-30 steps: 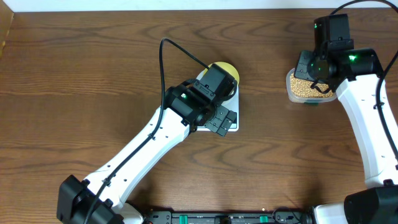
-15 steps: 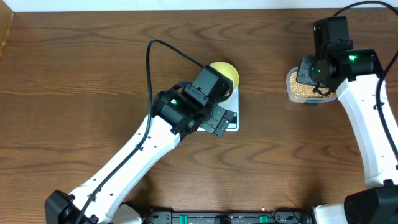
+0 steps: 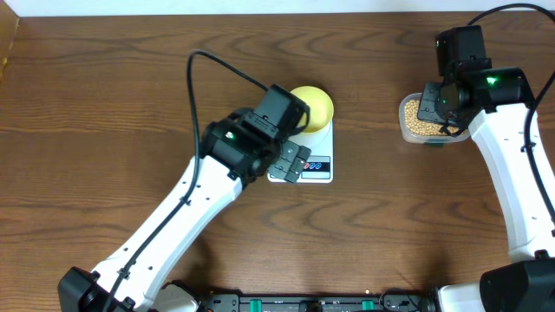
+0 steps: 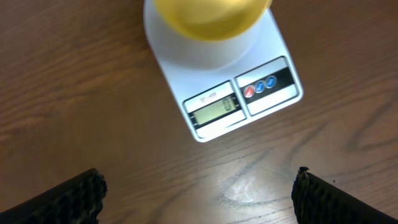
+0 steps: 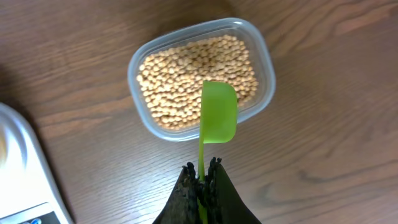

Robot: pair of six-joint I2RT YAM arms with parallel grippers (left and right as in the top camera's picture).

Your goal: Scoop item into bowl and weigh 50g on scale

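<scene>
Step in hand: likely loading the scoop from the tub, the first half of carrying beans to the bowl.
Right gripper [image 5: 202, 186]: pinched tight on the thin handle of the bright green plastic scoop [image 5: 219, 112], at the bottom centre of the right wrist view.
Scoop position: its head hangs over the near rim of the clear rounded-rectangular plastic tub [image 5: 264, 59]. No beans show on it. Whether it touches the beans cannot be told.
Item: the small tan round beans [image 5: 180, 74] fill the tub in a level bed, in the upper middle of the right wrist view and just beyond the scoop's tip.
Doing it well: tip the scoop's mouth down into the deeper middle of the bed, push forward, then level it before lifting so nothing rolls off. A modest load is probably wiser, since the target weight is easier to approach from below.
Destination: the pale-yellow round bowl [image 3: 312, 106] sits on the platform of the flat white digital scale [image 3: 321, 165] at the centre of the overhead view, well apart from the tub at the upper right.
Left gripper [image 4: 196, 186]: fingers spread wide, holding nothing, over bare brown wooden table [image 4: 74, 93] just below the scale.
Grey display [image 4: 214, 111]: lit, its figure too small to read.
</scene>
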